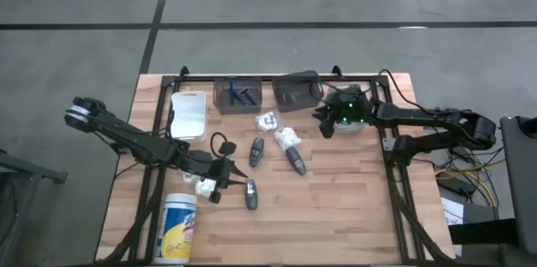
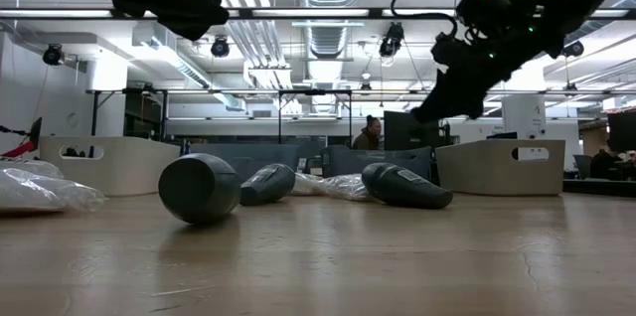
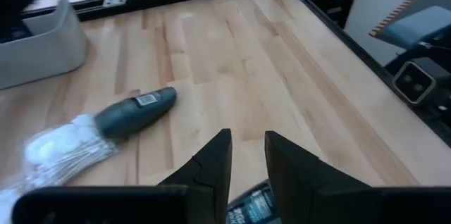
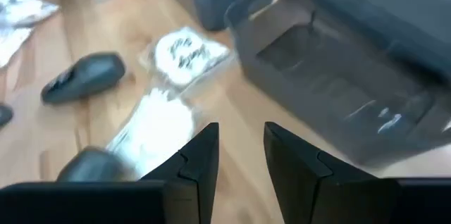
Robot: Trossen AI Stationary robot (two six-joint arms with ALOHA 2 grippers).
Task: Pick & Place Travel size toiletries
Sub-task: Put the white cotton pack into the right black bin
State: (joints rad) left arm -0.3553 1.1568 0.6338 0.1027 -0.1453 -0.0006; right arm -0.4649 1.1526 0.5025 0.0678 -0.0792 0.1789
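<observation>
The right gripper (image 1: 324, 126) hangs above the table just in front of the dark grey bin (image 1: 299, 91). Its two fingers (image 4: 194, 164) stand a little apart, with only air between them; it holds nothing. Below and ahead of it lie a round white packet (image 4: 184, 53), a longer white packet (image 4: 158, 127) and two dark grey tubes (image 4: 83, 77), all loose on the wood.

The left gripper (image 1: 220, 185) is well above the table near the white canister (image 1: 178, 228). Its fingers (image 3: 215, 164) also stand narrowly apart, and a dark labelled thing shows just under their tips, probably the tube (image 1: 250, 193) beside it. The fingers do not touch it yet. Another tube (image 3: 135, 109) and a white packet (image 3: 58, 146) lie further ahead of this gripper.

I judge that the step in hand is to take the next toiletry. To do it well, the right gripper should first spread its fingers wider than the packet, then come straight down over its middle, because the wrapper looks thin and slippery and may slide away from a narrow gap. The tubes look rounded, so they are best taken across the short side, or they may roll. The two arms should stay well apart over the middle of the table.
</observation>
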